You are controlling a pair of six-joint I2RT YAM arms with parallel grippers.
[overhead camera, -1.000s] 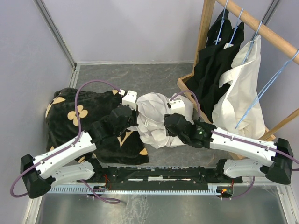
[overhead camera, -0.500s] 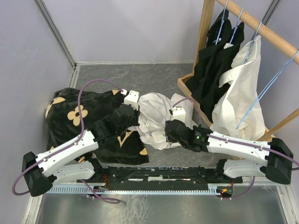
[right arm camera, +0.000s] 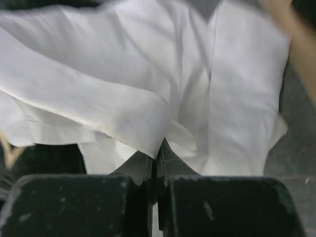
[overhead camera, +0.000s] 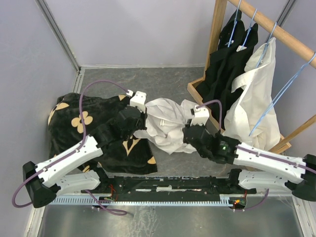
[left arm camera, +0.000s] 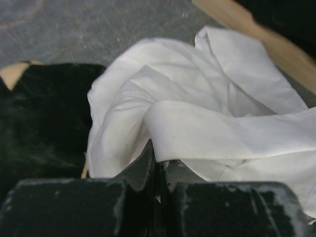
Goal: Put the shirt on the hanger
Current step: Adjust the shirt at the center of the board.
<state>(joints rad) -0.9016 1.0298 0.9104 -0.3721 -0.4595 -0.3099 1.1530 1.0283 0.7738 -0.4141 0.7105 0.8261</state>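
- Now both tools are pinched closed on cloth: left tool on a folded edge of the shirt, right tool on another fold. White fabric sits at the tips in both wrist views.
- The shirt is bunched at centre of the top view between the two tools, its left edge over the black flowered cloth on the bench.
- The hanger looks to be the empty blue wire one at far right on the wooden rack, well apart from the shirt.
- Step in hand, my read: lift and spread the bundle to expose collar and shoulders.
- To do it well: pull the tools apart evenly, fabric taut but not strained, and lift clear so the black cloth doesn't drag along.
- Collar can't be made out now, so a regrasp near the shoulders is likely needed before threading.
- Risks: the thin fold slipping from a pinch, and snagging the white garment on the rack.
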